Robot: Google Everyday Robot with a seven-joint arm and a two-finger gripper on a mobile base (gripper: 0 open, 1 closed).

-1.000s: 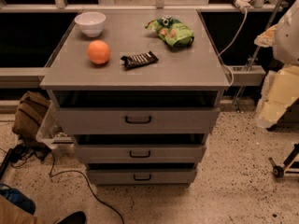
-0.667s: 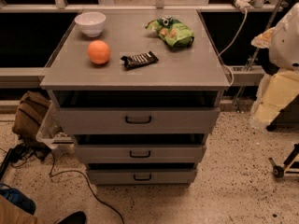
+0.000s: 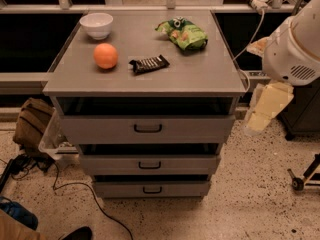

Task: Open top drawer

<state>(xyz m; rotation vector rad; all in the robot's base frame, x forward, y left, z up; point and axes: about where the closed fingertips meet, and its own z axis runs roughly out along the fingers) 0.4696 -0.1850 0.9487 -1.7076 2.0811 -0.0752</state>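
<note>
Speckled stone floor (image 3: 250,209) runs under everything. A black cable (image 3: 95,204) trails across it in front of the grey three-drawer cabinet (image 3: 200,79), toward its left corner.

Cabinet front, nearest and lowest first:
- Shallow grey bottom drawer (image 3: 115,189).
- Shallow grey middle drawer (image 3: 110,164) above it.
- Tall-fronted grey top drawer (image 3: 100,129), just under the cabinet's top, with a small black bar handle (image 3: 148,128) at its centre.

Progress: by my reading you have nothing done yet. The top drawer's front sits back under the cabinet top and no interior shows. The cream-coloured gripper (image 3: 267,106) hangs off the cabinet's right side, well apart from the handle and touching nothing. It is spread, not pressed together. You have the whole reach, the grasp on the handle and the pull left to do.

On the cabinet top, front to back:
- Round orange fruit (image 3: 105,56), left.
- Dark wrapped snack bar (image 3: 148,64), centre.
- Crumpled green snack bag (image 3: 182,33), right rear.
- White ceramic bowl (image 3: 96,25), left rear corner.

Count: three drawers, three handles, one fruit, one bar, one bag, one bowl, one gripper.
</note>
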